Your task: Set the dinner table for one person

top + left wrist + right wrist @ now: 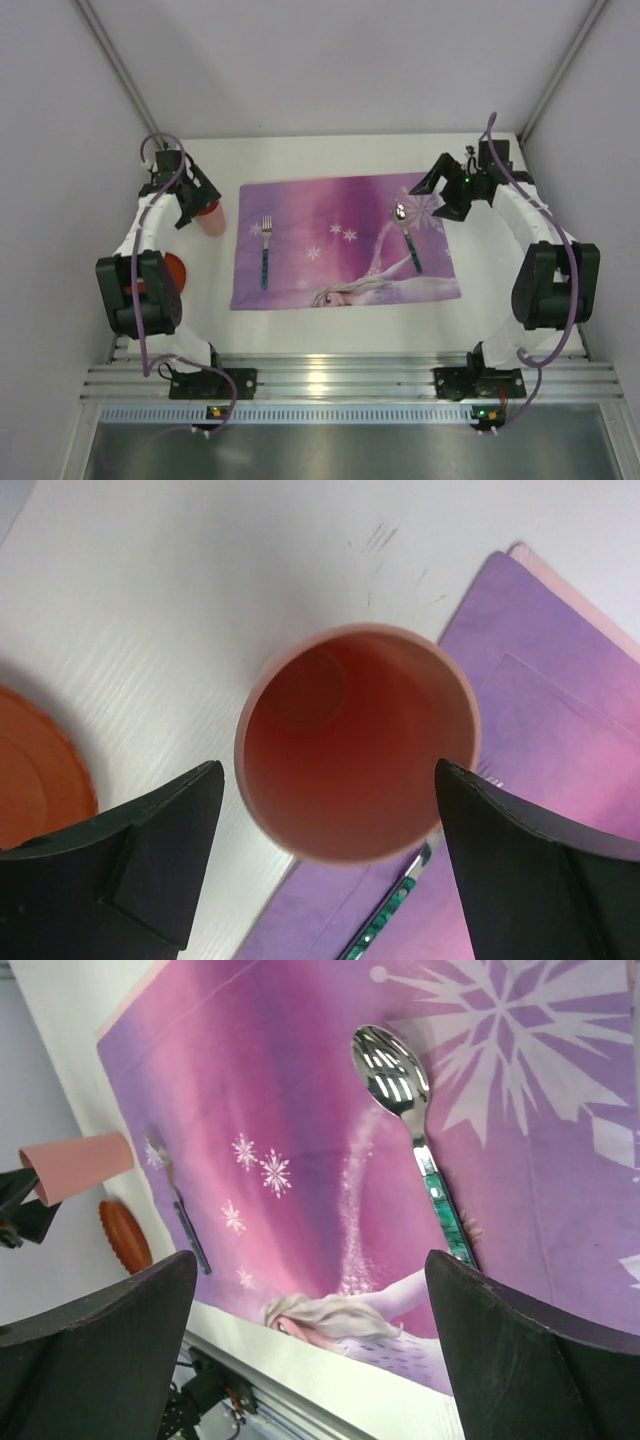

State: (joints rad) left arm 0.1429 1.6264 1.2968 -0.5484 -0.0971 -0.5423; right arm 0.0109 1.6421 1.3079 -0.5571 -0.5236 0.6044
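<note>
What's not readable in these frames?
- Orange plate: top view, mostly under the left arm; left wrist view, cut by the frame edge.
- Fork: left wrist view, the middle is hidden behind the cup.
- Spoon: right wrist view, handle end behind the right pincer finger.

The top camera looked steeply down from above and behind, taking in the whole bench [330, 335]. The left wrist camera hung close over the pink cup [355, 745], facing straight into it. The right wrist camera sat farther off, tilted across the placemat [300, 1110] — all three views shared cup, placemat and fork [178, 1205].
</note>
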